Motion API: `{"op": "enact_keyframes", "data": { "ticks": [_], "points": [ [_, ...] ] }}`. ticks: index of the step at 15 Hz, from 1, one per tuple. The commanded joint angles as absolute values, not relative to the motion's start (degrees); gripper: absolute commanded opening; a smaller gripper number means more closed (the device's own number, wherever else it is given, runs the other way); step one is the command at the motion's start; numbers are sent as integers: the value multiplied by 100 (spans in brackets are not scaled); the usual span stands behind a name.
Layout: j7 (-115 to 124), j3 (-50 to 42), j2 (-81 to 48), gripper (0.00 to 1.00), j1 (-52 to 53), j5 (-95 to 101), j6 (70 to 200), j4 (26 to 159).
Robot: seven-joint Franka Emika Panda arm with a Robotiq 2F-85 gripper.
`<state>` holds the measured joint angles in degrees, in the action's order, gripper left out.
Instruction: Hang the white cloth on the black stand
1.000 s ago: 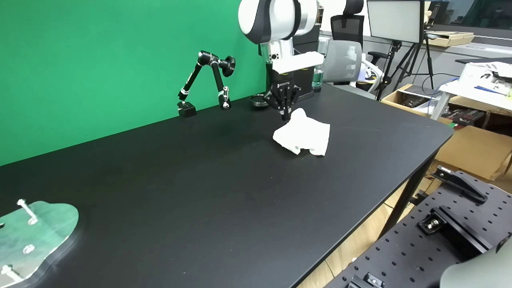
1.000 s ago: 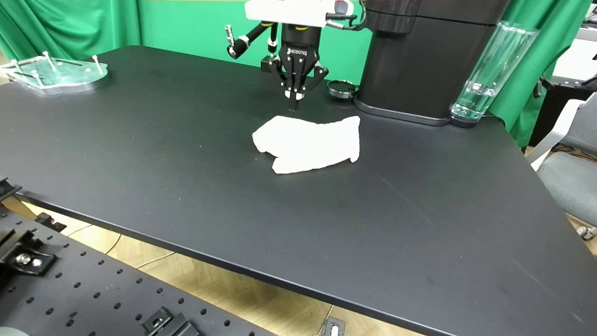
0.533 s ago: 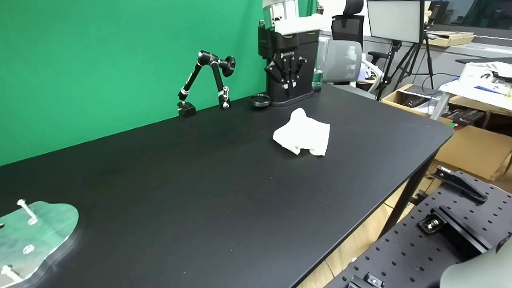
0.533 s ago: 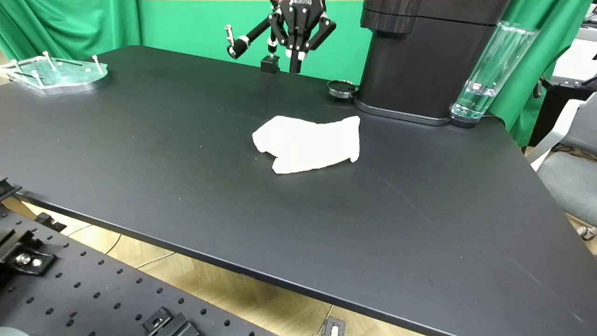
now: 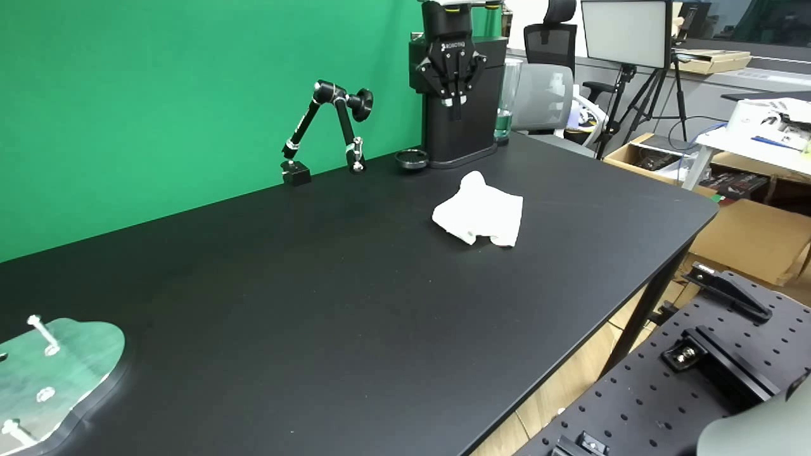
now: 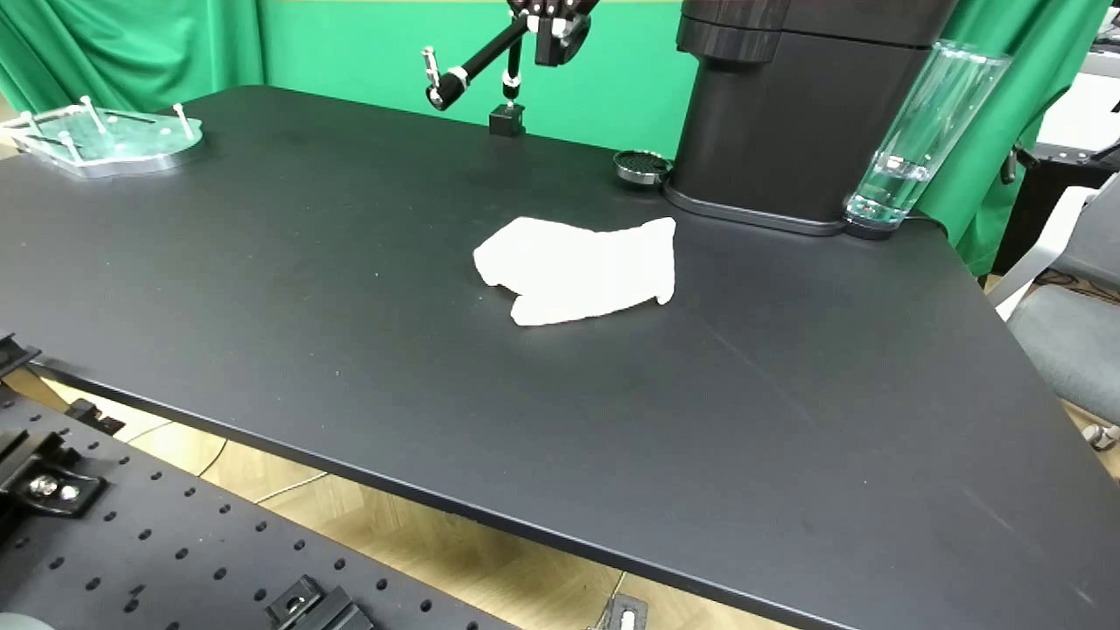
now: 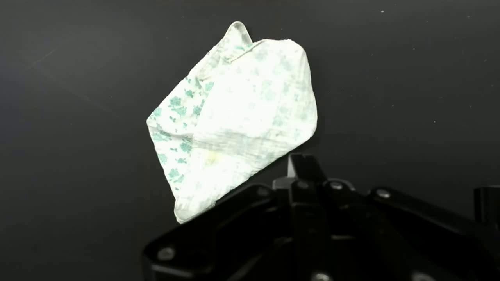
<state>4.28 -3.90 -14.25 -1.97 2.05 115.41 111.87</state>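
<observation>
The white cloth (image 5: 481,212) lies crumpled flat on the black table in both exterior views (image 6: 582,271). In the wrist view the cloth (image 7: 246,113) shows a green leaf print and folded edges. The black stand (image 5: 326,95) is a jointed arm with a small block base at the table's back edge by the green wall. The stand (image 6: 486,61) is partly cut off and partly behind my gripper in an exterior view. My gripper (image 5: 454,109) hangs high above the table, fingertips pointing down and together, with nothing between them. In the wrist view the gripper (image 7: 306,166) overlaps the cloth's lower edge.
A tall black machine (image 6: 787,131) with a clear water tank (image 6: 919,140) stands at the back. A small round dish (image 6: 641,166) sits beside it. A clear plate with white pegs (image 5: 70,354) lies on the table (image 5: 304,354) away from the cloth.
My gripper has risen steadily from low near the cloth to high above the table, fingertips still together. The cloth and the stand have not moved.
</observation>
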Motion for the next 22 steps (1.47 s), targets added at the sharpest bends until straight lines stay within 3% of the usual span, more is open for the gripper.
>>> {"op": "enact_keyframes", "data": {
  "ticks": [1, 4, 6, 16, 18, 22],
  "points": [
    [668, -440, -1563, 0, -220, 324, 12101, 11387],
    [661, -484, -1847, 0, -226, 394, 12632, 11536],
    [629, -483, -2042, 27, -229, 356, 12713, 11611],
    [694, -592, -2654, 94, -175, 472, 13563, 11916],
    [711, -630, -2782, 100, -171, 474, 13794, 11888],
    [730, -724, -3015, 100, -151, 491, 14057, 11807]
  ]
}}
